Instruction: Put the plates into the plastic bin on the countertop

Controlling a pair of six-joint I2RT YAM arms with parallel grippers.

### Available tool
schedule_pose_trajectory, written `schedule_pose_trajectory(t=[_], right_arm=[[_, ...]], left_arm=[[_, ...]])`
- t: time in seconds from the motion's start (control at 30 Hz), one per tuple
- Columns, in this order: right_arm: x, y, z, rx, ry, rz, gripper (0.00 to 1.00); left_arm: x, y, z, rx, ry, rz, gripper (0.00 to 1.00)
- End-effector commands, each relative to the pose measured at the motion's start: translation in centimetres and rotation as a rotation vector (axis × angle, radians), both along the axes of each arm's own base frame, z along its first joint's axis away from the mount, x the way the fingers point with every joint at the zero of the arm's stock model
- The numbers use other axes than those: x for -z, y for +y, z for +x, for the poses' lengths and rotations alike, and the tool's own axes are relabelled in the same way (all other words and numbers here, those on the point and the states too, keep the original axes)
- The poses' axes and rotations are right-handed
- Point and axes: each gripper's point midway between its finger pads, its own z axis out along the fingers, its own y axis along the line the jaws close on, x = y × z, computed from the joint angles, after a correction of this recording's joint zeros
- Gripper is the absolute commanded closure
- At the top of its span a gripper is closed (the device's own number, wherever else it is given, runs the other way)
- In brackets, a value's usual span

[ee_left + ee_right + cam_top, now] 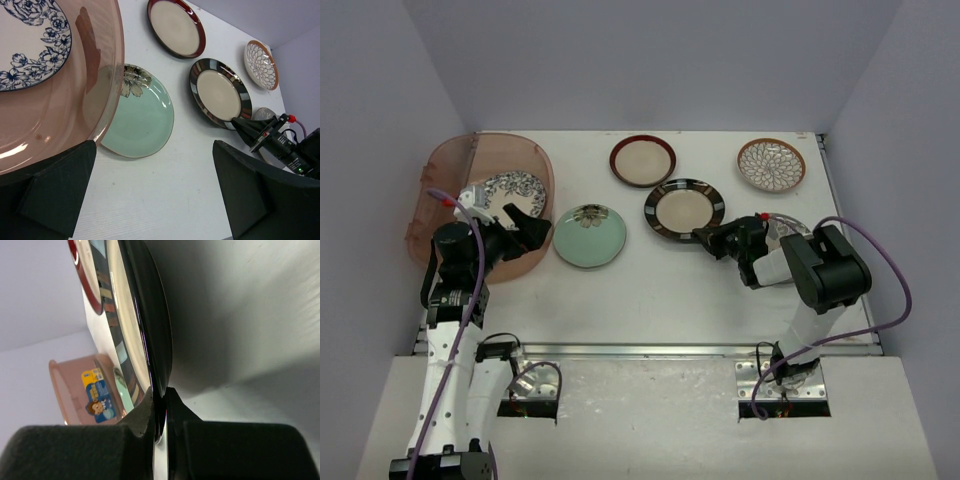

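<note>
— Where's the black-rimmed plate (684, 209)?
— Mid-countertop (650, 290), face up, with a glossy dark rim round a cream centre. Our right gripper (701, 235), its arm bent in from the right, pinches the plate's near edge.
— And our left gripper (528, 226)?
— Its fingers are spread wide and empty, beside the bin (450, 160) holding the blue floral plate (515, 188).

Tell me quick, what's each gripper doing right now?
Left gripper: open, holding nothing.
Right gripper: closed on the rim of the black-rimmed plate.

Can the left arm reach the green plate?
Probably yes. The green plate lies bare on the table, right beside the open left gripper, with nothing on it; only the bin crowds one edge.
</note>
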Motion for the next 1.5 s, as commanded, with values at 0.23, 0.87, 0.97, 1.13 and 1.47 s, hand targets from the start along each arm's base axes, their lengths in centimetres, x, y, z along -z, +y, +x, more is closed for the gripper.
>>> schedule_pose_trajectory(t=[0.23, 0.87, 0.97, 1.13, 1.47], right_arm=[[-15.0, 4.6, -1.6, -0.390, -0.445, 0.140, 1.00], [-21.4, 8.8, -14.5, -1.033, -0.661, 0.120, 1.00], [-21.2, 8.9, -14.5, -1.040, -0.660, 0.115, 1.00], [-21.0, 9.0, -14.2, -1.043, -0.665, 0.132, 0.99], [-21.6, 7.3, -12.2, -0.970, -0.678, 0.155, 0.14]], left_arm=[[-2.3, -4.0, 0.8, 0.231, -0.030, -0.098, 0.00], [-1.0, -15.1, 4.8, 0.488, 0.110, -0.184, 0.51], [-2.4, -16.7, 4.0, 0.607, 0.077, -0.229, 0.98], [-5.0, -17.3, 3.1, 0.665, -0.016, -0.294, 1.00], [-11.2, -13.4, 3.6, 0.522, -0.164, -0.465, 1.00]])
